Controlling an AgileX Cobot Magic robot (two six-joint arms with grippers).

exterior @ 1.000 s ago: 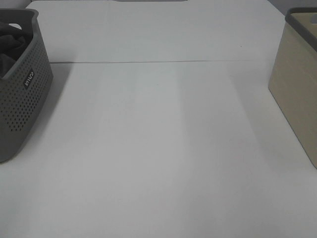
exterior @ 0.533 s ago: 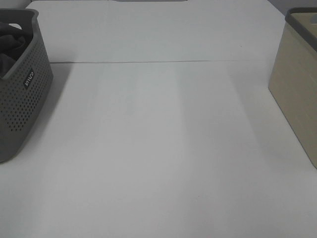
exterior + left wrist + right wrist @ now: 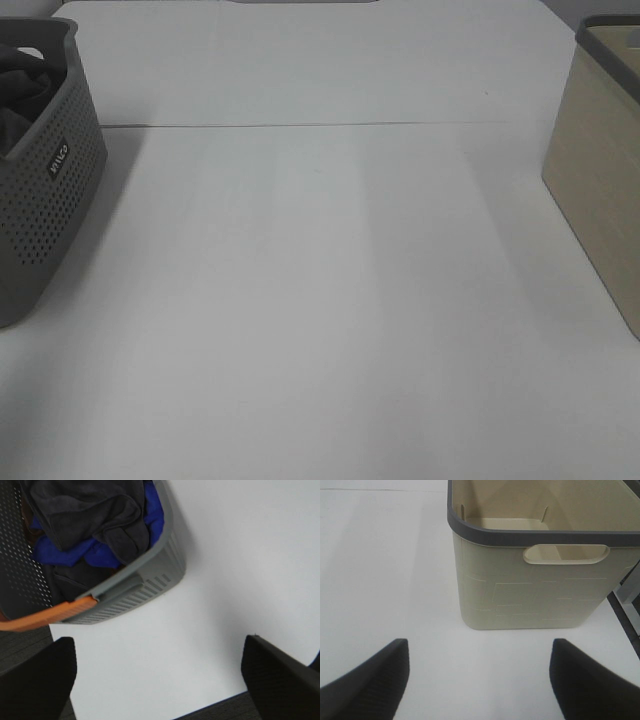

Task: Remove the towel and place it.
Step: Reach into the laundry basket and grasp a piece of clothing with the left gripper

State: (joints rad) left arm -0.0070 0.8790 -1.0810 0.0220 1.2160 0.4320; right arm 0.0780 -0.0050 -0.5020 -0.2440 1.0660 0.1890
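I see the towel (image 3: 95,510) bunched inside the grey basket (image 3: 150,580), lying over a blue cloth (image 3: 85,555). Left gripper (image 3: 157,650) hangs over the table (image 3: 215,570) near that basket, jaws spread wide, holding nothing. Right gripper (image 3: 480,652) is likewise wide and empty, facing the beige basket (image 3: 520,595).
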